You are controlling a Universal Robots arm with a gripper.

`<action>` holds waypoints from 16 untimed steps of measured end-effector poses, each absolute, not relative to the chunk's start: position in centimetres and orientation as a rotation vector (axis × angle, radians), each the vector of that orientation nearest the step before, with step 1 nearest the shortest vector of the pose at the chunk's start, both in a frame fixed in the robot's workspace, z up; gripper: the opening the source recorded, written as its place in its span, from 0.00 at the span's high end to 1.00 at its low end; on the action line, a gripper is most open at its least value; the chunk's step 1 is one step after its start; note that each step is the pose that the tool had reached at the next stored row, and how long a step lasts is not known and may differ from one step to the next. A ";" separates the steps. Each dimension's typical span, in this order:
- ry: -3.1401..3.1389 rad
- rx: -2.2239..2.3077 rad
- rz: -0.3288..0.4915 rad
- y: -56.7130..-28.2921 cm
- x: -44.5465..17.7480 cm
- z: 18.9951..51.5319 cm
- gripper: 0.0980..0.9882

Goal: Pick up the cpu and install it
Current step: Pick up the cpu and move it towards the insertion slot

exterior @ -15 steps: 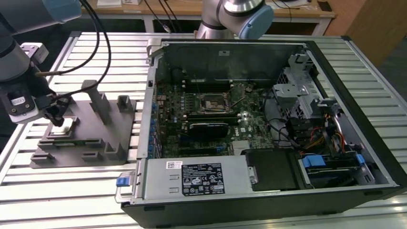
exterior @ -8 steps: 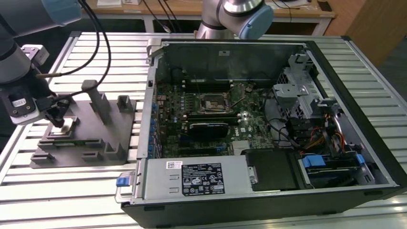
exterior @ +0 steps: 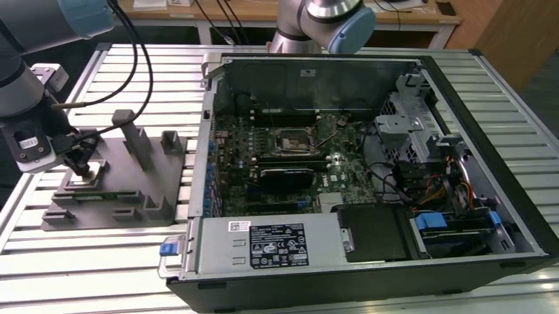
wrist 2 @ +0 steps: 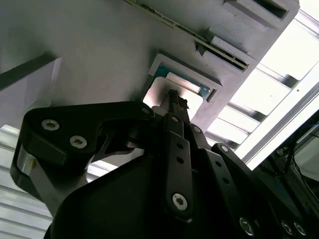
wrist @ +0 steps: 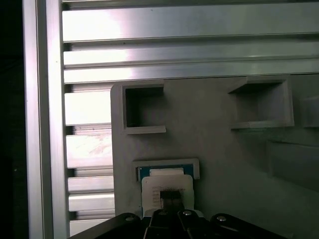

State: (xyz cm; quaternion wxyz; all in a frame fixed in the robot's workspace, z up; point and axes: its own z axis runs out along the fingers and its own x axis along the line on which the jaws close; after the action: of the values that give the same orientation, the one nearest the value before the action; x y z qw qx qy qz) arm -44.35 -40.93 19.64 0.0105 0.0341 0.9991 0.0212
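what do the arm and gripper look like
The arm is grey tube with light blue joint caps, a white label near the wrist and black cables alongside. The gripper is black, built of jointed links with silver screw heads.

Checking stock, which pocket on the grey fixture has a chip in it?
The pocket beneath the end effector holds the cpu; both square pockets beyond it sit empty.

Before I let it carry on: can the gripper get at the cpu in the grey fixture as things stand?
Likely yes. In the first wrist view the gripper hangs right over the cpu, which lies flat in its pocket on the grey fixture; nothing else covers the chip.
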 end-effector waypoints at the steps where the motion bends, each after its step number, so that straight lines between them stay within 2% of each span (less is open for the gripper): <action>1: 3.118 0.106 0.066 -40.9 -44.4 19.6 0.99; 3: 3.118 0.106 0.066 -40.9 -44.4 19.6 0.99; 6: 3.118 0.106 0.066 -40.9 -44.4 19.6 0.78; 7: 3.118 0.106 0.066 -40.9 -44.4 19.6 0.78; 8: 3.118 0.106 0.066 -40.9 -44.4 19.6 0.72; 9: 3.118 0.106 0.066 -40.9 -44.4 19.6 0.72; 11: 3.118 0.106 0.066 -40.9 -44.4 19.6 0.59; 12: 3.118 0.106 0.066 -40.9 -44.4 19.6 0.59; 13: 3.118 0.106 0.066 -40.9 -44.4 19.6 0.52; 14: 3.118 0.106 0.066 -40.9 -44.4 19.6 0.52; 15: 3.118 0.106 0.066 -40.9 -44.4 19.6 0.45; 16: 3.118 0.106 0.066 -40.9 -44.4 19.6 0.45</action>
State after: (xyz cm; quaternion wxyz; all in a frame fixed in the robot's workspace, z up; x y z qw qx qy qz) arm -44.35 -40.93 19.62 0.0105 0.0341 0.9991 0.0212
